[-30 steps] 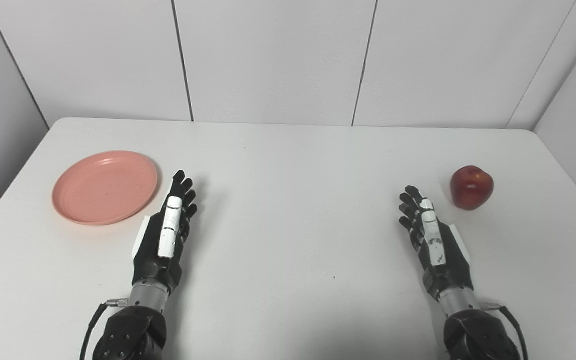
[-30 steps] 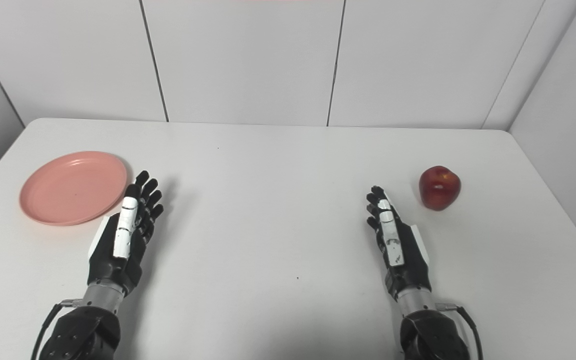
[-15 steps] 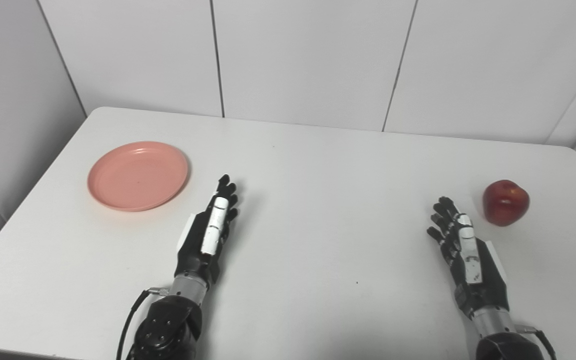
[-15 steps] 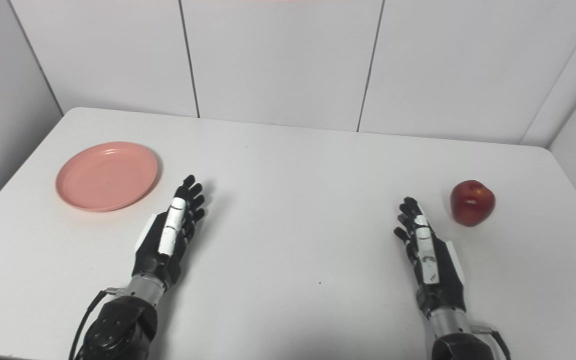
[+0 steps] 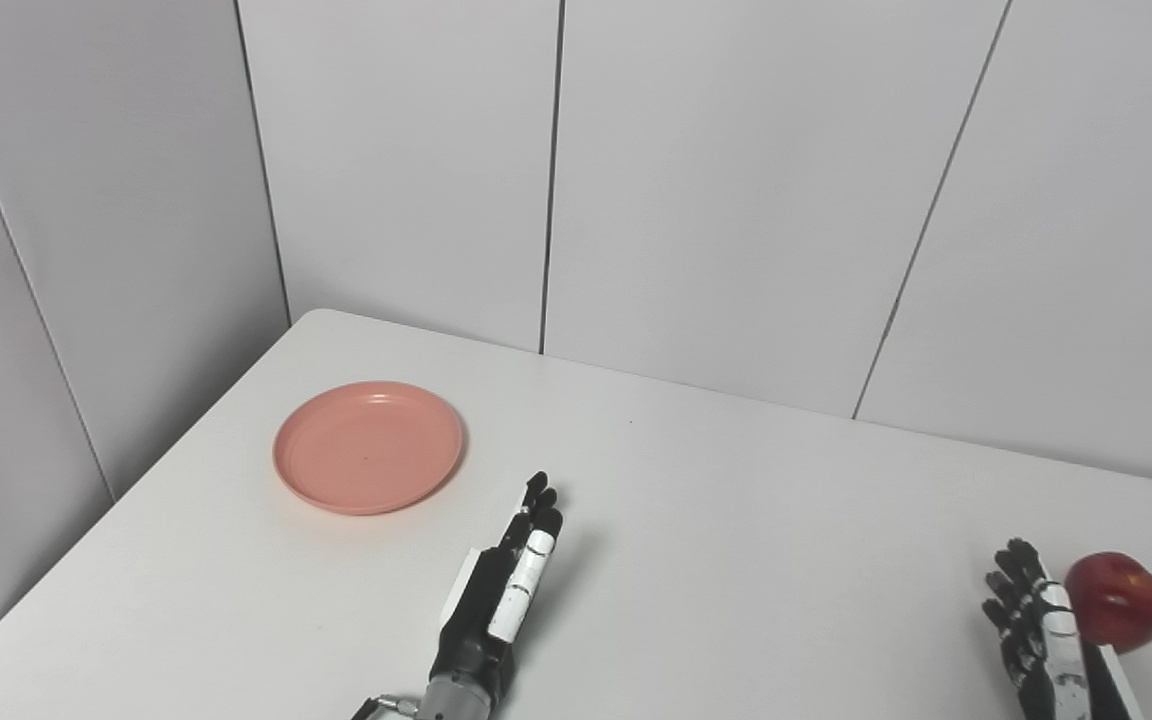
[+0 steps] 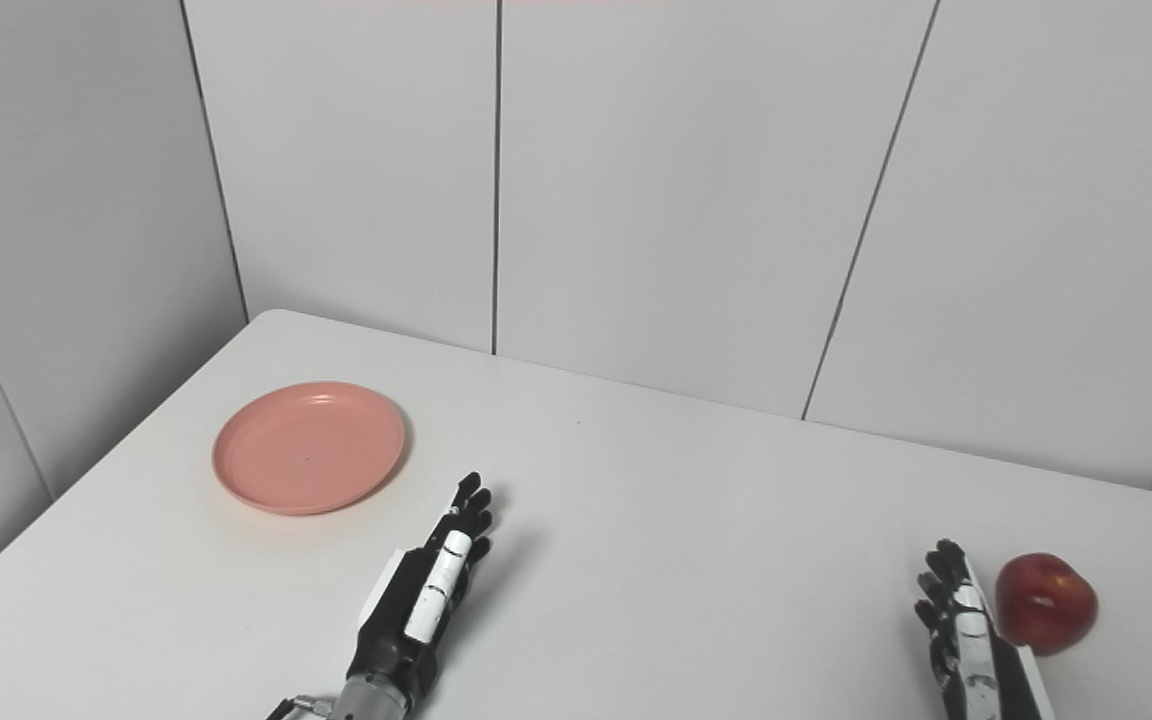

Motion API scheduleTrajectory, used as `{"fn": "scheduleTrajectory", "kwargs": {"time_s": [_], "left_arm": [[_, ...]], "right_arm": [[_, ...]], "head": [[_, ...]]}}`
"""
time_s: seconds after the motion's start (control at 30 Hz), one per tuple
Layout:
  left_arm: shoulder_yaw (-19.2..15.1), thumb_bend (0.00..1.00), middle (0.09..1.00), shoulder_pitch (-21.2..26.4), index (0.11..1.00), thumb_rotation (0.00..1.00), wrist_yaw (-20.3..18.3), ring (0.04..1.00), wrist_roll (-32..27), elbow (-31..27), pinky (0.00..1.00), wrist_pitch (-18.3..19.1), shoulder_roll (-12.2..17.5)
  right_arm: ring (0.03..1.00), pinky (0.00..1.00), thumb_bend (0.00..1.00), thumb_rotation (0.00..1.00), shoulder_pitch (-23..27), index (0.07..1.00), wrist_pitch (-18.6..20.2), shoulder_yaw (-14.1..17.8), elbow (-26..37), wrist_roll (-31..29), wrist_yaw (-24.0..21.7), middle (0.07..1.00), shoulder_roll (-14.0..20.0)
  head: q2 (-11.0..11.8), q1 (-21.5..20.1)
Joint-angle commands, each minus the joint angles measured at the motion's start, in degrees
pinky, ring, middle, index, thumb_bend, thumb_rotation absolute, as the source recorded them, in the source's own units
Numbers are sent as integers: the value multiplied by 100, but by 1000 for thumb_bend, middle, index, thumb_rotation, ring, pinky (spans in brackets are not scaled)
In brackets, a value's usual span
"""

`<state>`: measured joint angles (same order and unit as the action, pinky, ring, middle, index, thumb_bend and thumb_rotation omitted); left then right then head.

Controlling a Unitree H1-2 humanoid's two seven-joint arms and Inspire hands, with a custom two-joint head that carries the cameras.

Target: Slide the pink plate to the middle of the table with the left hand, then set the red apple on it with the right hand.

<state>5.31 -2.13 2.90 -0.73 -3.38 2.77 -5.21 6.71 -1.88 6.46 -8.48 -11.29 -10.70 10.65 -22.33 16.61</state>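
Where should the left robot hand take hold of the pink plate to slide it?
Probably the near right rim of the pink plate, reached from the left robot hand beside it. The plate lies flat and shallow, so fingers hooked over the raised edge can drag it.

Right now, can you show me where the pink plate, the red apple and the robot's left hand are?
pink plate [image 5: 368,447], left eye view, middle of its flat inside.
red apple [image 6: 1046,602], right eye view, middle of its front skin.
left hand [image 6: 421,602], right eye view, back of the hand.

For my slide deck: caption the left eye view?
Open left hand beside pink plate; open right hand beside red apple.
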Motion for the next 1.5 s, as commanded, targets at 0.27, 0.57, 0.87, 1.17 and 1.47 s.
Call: {"fn": "scheduleTrajectory", "kwargs": {"time_s": [0.27, 0.57, 0.87, 1.17, 1.47], "left_arm": [[44, 717, 1000, -140, 1000, 964, 39, 1000, 101, 157, 1000, -101, -158], [45, 711, 1000, -154, 1000, 975, 13, 1000, 153, 152, 1000, -86, -174], [62, 703, 1000, -145, 1000, 973, 1, 1000, 169, 248, 1000, -204, -201], [76, 646, 1000, -58, 1000, 947, 73, 1000, 348, 558, 1000, -444, -238], [85, 683, 1000, -70, 1000, 945, 88, 1000, 406, 506, 1000, -421, -283]], "right_arm": [[992, 1000, 769, 1000, -336, 987, -298, 13, -412, -143, -165, 982, -20], [985, 1000, 809, 1000, -352, 977, -320, 0, -396, -109, -175, 980, 7], [979, 1000, 798, 1000, -333, 969, -424, 15, -516, -117, -200, 972, 29], [974, 1000, 875, 1000, -230, 980, -662, 72, -906, -163, -251, 971, 53], [943, 986, 915, 983, -230, 937, -646, 160, -932, -198, -219, 938, 26]], "head": [[54, 18], [36, 61], [201, 147], [518, 491], [365, 454]]}}
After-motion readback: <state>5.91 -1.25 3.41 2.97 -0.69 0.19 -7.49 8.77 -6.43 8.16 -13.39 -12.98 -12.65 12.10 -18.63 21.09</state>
